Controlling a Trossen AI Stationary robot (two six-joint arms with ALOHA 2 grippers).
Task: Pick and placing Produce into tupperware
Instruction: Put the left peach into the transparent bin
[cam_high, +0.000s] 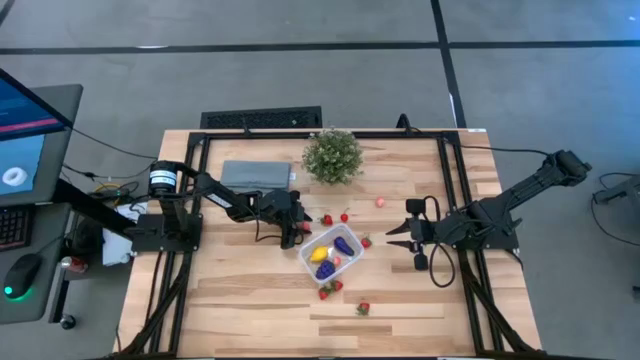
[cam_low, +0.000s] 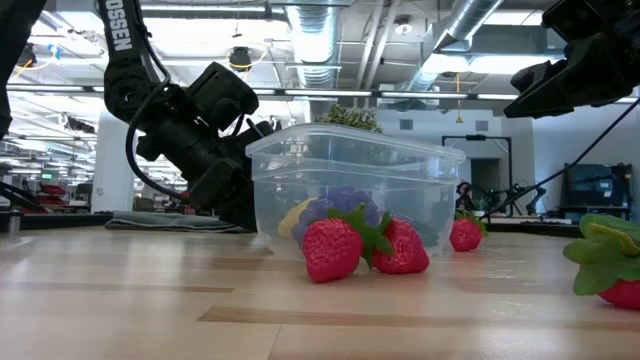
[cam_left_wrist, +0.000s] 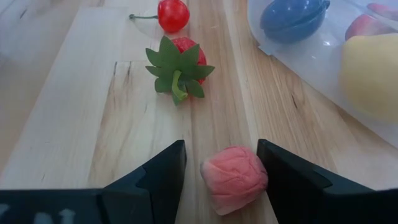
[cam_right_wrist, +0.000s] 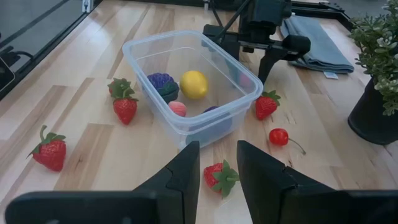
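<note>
The clear tupperware (cam_high: 308, 262) stands mid-table and holds a yellow piece (cam_right_wrist: 194, 83), a dark purple piece (cam_right_wrist: 161, 84) and a small pink one (cam_right_wrist: 178, 109). My left gripper (cam_high: 295, 238) is open and low at the box's left side. Its fingers stand on either side of a small pink-red piece (cam_left_wrist: 235, 179) that lies on the table. A strawberry (cam_left_wrist: 180, 65) and a cherry (cam_left_wrist: 173, 14) lie just beyond it. My right gripper (cam_high: 392, 238) is open and empty, raised above the table right of the box, with a strawberry (cam_right_wrist: 221, 176) ahead of its fingers. My left gripper has the pink-red piece between its two fingers, which come in low along the table. The piece's one side (cam_left_wrist: 258, 174) lies right at one finger (cam_left_wrist: 286, 177), but I cannot tell whether they touch. The other finger stands clearly apart from it.
More strawberries lie loose near the box (cam_high: 328, 290), toward the near edge (cam_high: 363, 308) and at its far side (cam_high: 327, 219). A pink piece (cam_high: 380, 201) lies farther back. A potted plant (cam_high: 332, 155) and a folded grey-blue cloth (cam_high: 257, 175) stand at the far side.
</note>
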